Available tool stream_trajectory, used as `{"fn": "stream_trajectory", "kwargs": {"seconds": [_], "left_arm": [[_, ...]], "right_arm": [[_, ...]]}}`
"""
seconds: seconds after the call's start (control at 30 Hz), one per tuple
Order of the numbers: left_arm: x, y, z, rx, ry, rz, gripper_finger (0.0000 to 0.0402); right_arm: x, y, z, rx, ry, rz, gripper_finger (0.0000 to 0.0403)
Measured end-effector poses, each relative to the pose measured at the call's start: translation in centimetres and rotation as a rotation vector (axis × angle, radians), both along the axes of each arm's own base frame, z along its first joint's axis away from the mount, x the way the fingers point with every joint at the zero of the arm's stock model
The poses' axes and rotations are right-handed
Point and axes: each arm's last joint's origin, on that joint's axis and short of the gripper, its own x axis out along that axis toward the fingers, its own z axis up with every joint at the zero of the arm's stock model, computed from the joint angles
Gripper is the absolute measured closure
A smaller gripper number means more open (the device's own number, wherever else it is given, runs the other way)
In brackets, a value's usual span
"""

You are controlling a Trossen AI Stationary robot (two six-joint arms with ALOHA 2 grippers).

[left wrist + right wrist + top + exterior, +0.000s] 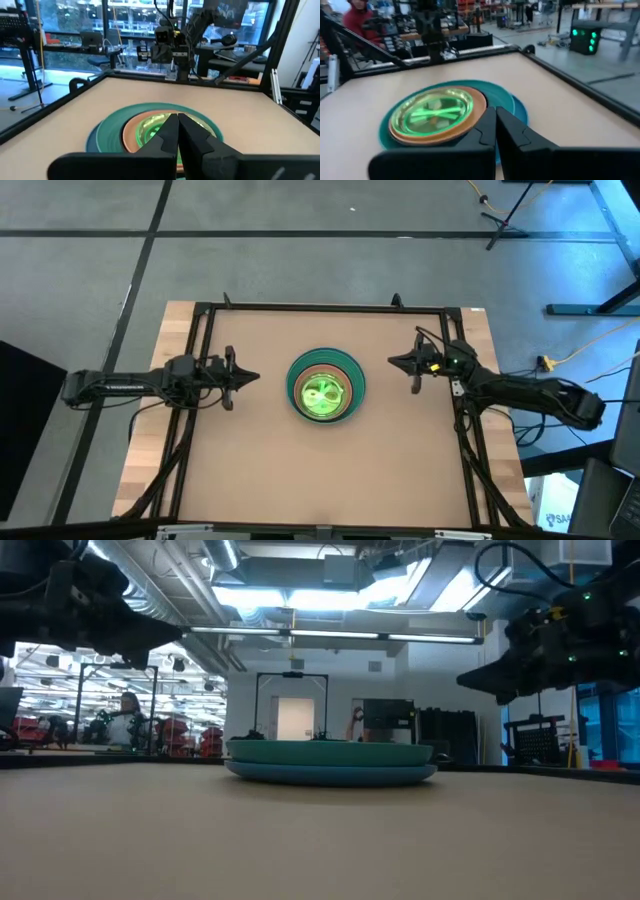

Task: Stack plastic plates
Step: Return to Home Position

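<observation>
The plastic plates [326, 386] sit in one stack at the table's middle: a blue plate at the bottom [520, 111], a teal one [107, 132] on it, a peach one [477, 107] above, and a bright green one [432, 114] on top. Black and pink-red rims show between the teal and peach plates. In the low view the stack [330, 762] rests flat on the table. My left gripper [252, 377] hovers left of the stack, shut, above the table. My right gripper [393, 362] hovers right of the stack, shut. Neither touches a plate.
A dark metal frame [320, 308] runs round the tan table top. Bare table lies in front of the stack [320, 475] and on both sides. A person in red [357, 17] is beyond the table's left side in the room.
</observation>
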Motion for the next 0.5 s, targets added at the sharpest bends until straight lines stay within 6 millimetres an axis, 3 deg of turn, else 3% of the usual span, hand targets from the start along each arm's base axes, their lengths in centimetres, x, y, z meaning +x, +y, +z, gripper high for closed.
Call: {"fn": "stream_trajectory", "kwargs": {"seconds": [0.5], "left_arm": [[-1.6,-0.2,0.0,0.004,-0.029,0.029,0.0399]], "right_arm": [[-1.2,0.7,0.9,-0.021,-0.027,0.014,0.0402]]}}
